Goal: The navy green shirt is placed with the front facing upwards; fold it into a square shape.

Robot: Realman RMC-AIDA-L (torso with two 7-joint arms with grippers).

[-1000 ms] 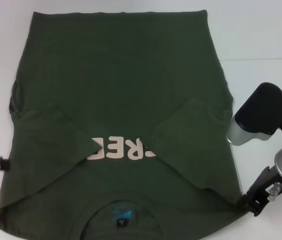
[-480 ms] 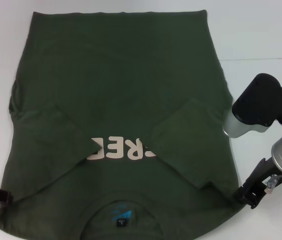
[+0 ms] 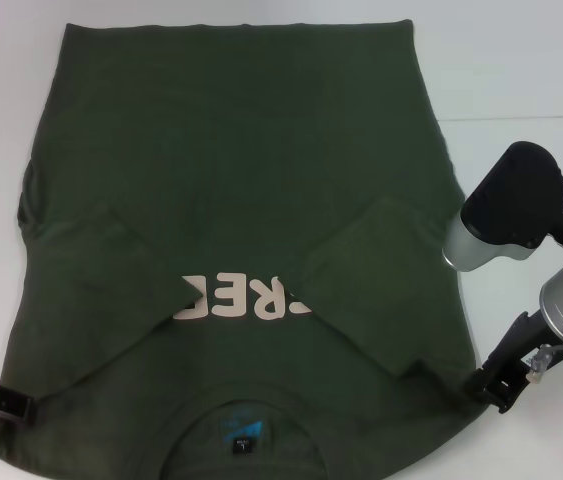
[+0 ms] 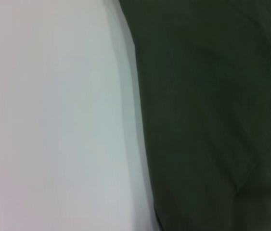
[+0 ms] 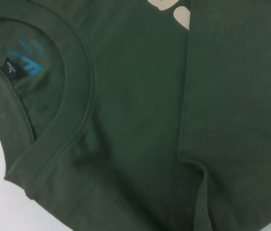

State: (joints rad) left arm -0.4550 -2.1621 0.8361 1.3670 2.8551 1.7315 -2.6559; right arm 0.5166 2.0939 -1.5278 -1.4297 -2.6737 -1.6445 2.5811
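The left gripper (image 3: 6, 405) is being brought nearer along the shirt's left edge: 1 s ago it sat approx. level with the lettering, 0.5 s ago lower, and now it is being set at the near left corner, by the shoulder. The right gripper (image 3: 496, 390) is being held almost unmoved at the matching near right corner, w/ only a slight shift. Judged from this, both corners are being lined up for the next fold, prob. collar end carried toward the far hem.

The shirt (image 3: 241, 200) is lying flat on the white table (image 3: 521, 70), front up, collar nearest the robot, hem at the far side. Both sleeves are already folded in over the chest, partly covering the lettering (image 3: 236, 298), so 2 side folds look done.

Fingers: the left tips are touching or just overlapping the cloth edge; the right tips are at the cloth's corner. Whether the left pair is open or clamped on fabric cannot be told; the right pair is clamped on fabric. In the left wrist view only the shirt's edge against the table is being shown; in the right wrist view, the collar (image 5: 84, 91) and neck label (image 5: 11, 67).
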